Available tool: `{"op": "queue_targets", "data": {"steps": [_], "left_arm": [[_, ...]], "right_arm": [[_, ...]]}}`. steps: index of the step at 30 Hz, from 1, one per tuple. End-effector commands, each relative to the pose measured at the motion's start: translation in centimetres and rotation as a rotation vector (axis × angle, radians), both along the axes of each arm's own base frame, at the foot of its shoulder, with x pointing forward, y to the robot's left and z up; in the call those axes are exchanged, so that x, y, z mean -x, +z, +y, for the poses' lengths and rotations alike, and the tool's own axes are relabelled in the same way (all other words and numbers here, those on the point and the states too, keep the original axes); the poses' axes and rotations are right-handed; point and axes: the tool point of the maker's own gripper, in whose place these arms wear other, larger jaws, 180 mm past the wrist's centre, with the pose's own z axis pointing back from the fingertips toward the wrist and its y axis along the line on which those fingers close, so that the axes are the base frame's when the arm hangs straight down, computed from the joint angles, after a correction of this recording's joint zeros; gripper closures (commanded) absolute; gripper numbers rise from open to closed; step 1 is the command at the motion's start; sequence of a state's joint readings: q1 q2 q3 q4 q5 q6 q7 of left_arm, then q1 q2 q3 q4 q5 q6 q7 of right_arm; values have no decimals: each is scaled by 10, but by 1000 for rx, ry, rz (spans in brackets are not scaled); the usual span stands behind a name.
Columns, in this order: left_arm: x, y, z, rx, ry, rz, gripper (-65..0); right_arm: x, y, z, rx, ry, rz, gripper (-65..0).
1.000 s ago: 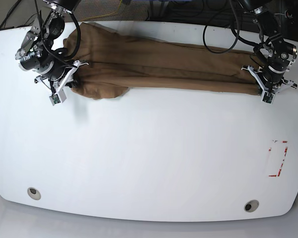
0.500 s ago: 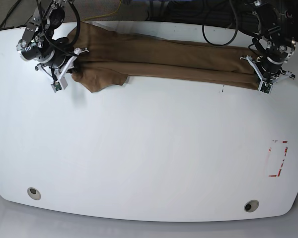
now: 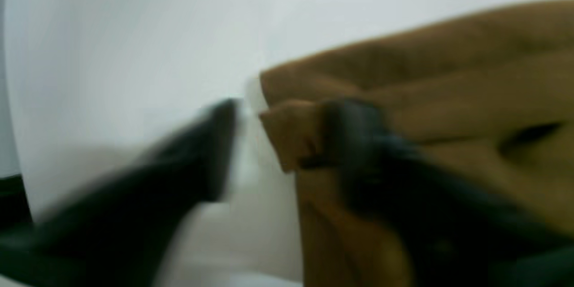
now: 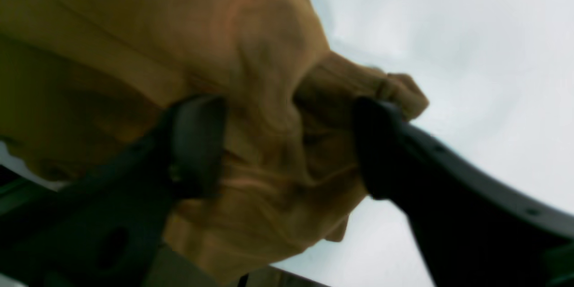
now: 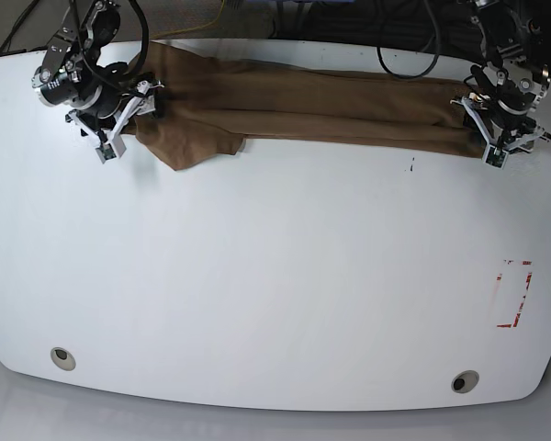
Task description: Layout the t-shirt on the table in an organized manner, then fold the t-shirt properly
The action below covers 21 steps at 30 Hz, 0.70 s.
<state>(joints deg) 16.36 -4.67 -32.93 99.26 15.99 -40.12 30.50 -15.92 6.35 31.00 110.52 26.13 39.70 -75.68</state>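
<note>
Shirt (image 5: 303,110) stretched in a long band along the far counter (image 5: 275,276) edge, left fingers (image 3: 219,152) parted at its right end, right fingers (image 4: 197,143) spread around its bunched left end

The large glossy white desk (image 5: 275,276) with rounded edges fills the base view. A plain tan-brown cotton t-shirt (image 5: 294,106) lies directly on it, stretched into a long wrinkled band along the far edge, with one lobe of cloth sagging toward the near side at the view's left. Two round grey holes (image 5: 62,357) sit near the front edge, one toward each corner. A red dashed rectangle mark (image 5: 514,294) lies toward the view's right, and a small black speck (image 5: 412,165) just below the shirt.
</note>
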Motion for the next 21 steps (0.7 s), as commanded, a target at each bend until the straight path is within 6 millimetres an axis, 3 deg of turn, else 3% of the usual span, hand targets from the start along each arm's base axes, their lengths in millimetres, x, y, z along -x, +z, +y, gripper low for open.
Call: {"op": "queue_targets", "data": {"steps": [1, 4, 6, 17, 21], "left_arm": [[1, 6, 2, -11, -9, -16, -477], [1, 6, 1, -11, -11, -16, -601], [1, 6, 1, -11, -11, -16, -631], [-1, 7, 2, -11, -10, -23, -616], [-2, 8, 1, -11, -12, -24, -616]], "right_arm": [[-9, 10, -5, 16, 10, -42, -481], [-15, 17, -15, 42, 17, -62, -482], [-24, 23, -17, 52, 18, -87, -482], [-79, 61, -6, -12, 26, -257, -486], [-92, 51, 4, -109, 10, -245, -486]]}}
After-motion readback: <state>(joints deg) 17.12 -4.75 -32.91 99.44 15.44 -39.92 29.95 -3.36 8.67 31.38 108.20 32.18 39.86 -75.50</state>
